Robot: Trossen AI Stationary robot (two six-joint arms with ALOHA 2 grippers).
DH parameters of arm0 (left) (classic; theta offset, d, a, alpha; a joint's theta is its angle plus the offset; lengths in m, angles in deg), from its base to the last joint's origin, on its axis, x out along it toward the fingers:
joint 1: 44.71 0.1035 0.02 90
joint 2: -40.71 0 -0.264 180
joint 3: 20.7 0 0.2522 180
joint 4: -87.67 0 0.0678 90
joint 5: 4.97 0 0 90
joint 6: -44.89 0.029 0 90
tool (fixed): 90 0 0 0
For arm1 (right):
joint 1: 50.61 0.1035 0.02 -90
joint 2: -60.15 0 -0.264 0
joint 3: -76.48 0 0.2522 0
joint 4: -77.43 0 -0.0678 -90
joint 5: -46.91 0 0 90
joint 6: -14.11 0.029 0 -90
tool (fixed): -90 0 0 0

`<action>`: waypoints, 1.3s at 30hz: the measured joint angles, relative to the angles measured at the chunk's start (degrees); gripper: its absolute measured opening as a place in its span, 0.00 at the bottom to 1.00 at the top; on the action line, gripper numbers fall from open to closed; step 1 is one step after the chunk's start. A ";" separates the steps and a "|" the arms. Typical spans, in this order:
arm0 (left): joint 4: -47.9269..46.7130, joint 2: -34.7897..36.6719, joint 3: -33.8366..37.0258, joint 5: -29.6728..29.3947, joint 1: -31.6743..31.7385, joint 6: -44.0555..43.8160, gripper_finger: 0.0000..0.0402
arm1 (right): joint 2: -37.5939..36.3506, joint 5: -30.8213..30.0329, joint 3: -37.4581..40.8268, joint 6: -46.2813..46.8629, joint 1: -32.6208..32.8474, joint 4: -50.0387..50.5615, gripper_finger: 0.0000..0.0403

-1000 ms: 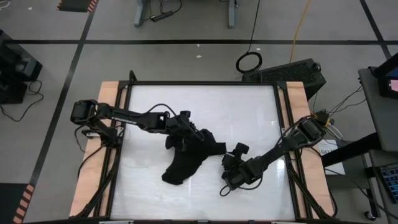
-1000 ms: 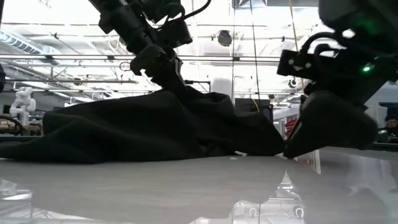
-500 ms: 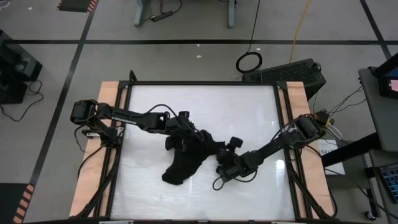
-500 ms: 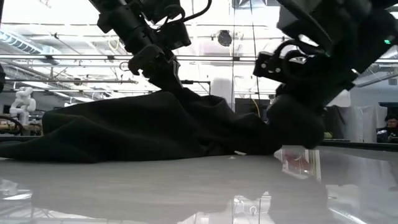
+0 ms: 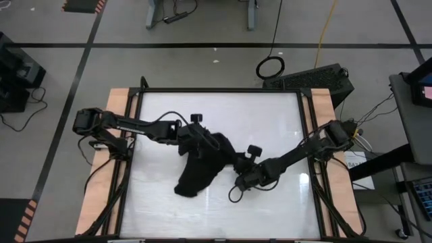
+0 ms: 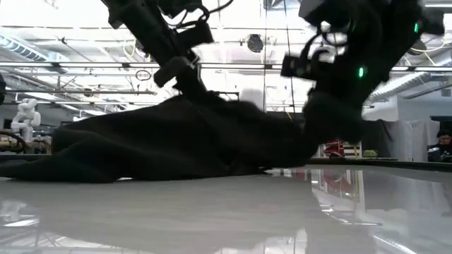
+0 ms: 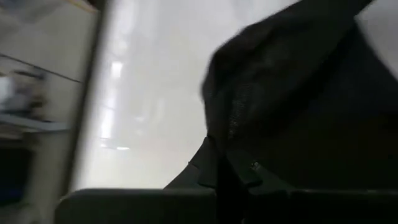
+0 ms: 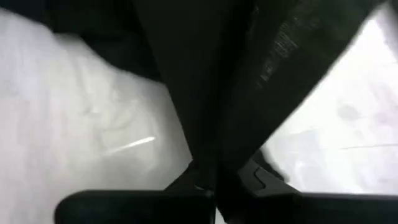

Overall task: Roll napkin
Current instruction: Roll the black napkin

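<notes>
Napkin [image 5: 200, 167]: black soft cloth, bunched in a crumpled heap mid-table on the glossy white table [image 5: 270, 115], bare surface open on every side. Left gripper [image 5: 194, 144] clamped its upper fold; right gripper [image 5: 241, 169], gaping a second earlier, had moved in and pinched the right edge.

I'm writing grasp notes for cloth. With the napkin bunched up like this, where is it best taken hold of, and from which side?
Best by its outer edges, probably. The napkin lies crumpled mid-table, a hump with thin margins at the sides. The left tool is shut on its far-left part from above; the right tool is shut on the right edge, coming in low from the right. Opposite edges let the cloth be pulled flat before rolling.
</notes>
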 joint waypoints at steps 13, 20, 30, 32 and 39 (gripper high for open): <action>23.20 17.47 -7.09 -13.75 4.08 20.16 0.00 | -22.80 -21.10 -30.04 -27.52 -5.50 28.37 0.00; -1.52 24.06 -7.32 5.70 0.44 16.12 0.08 | -25.95 -1.95 -33.97 -24.99 -2.60 32.93 0.00; -8.06 15.76 12.43 10.81 -8.42 -3.84 0.46 | -14.56 26.04 -6.77 -11.95 2.55 13.96 0.08; -6.43 13.92 15.13 11.05 -10.57 -6.83 0.52 | -11.20 26.20 -2.68 -8.98 4.43 8.70 0.16; 4.92 9.04 17.24 7.62 -14.19 -8.59 0.57 | -3.25 25.13 1.77 -0.02 9.95 1.60 0.44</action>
